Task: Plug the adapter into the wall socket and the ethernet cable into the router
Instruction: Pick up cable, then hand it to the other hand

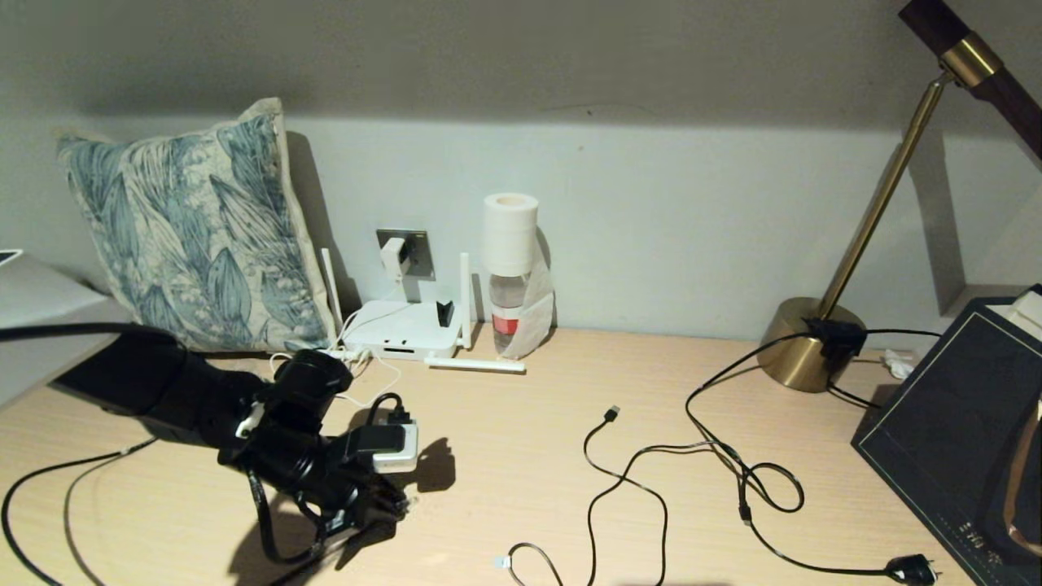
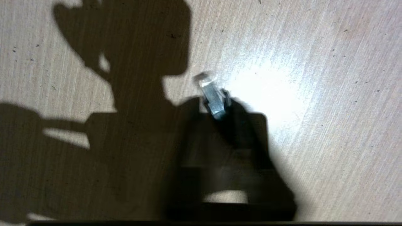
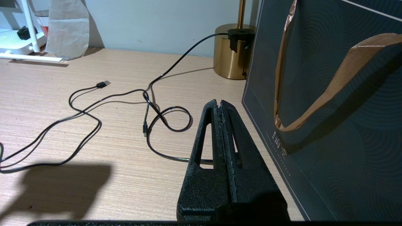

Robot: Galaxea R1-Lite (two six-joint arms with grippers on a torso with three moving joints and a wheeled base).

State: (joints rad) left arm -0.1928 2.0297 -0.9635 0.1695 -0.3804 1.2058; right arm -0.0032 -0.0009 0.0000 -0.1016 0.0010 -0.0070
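The white adapter [image 1: 395, 255] sits in the grey wall socket [image 1: 417, 251] on the back wall, and its thin white cord drops toward the router [image 1: 404, 328]. The router is a flat white box with upright stick antennas, just below the socket. My left gripper [image 1: 392, 505] hovers low over the desk in front of the router. It is shut on the clear clip connector [image 2: 211, 96] of the black ethernet cable [image 1: 32, 480], and the clip sticks out past the blurred fingertips [image 2: 238, 116]. My right gripper [image 3: 219, 102] is shut and holds nothing, parked beside a dark bag.
A white block with a black plug [image 1: 394, 446] rides on the left gripper. A USB-tipped black cable [image 1: 612, 413] and a cord with a chunky plug [image 1: 912, 568] sprawl mid-desk. Around them stand a bottle [image 1: 509, 305], a brass lamp [image 1: 806, 354], a dark gift bag [image 1: 961, 423] and a cushion [image 1: 187, 236].
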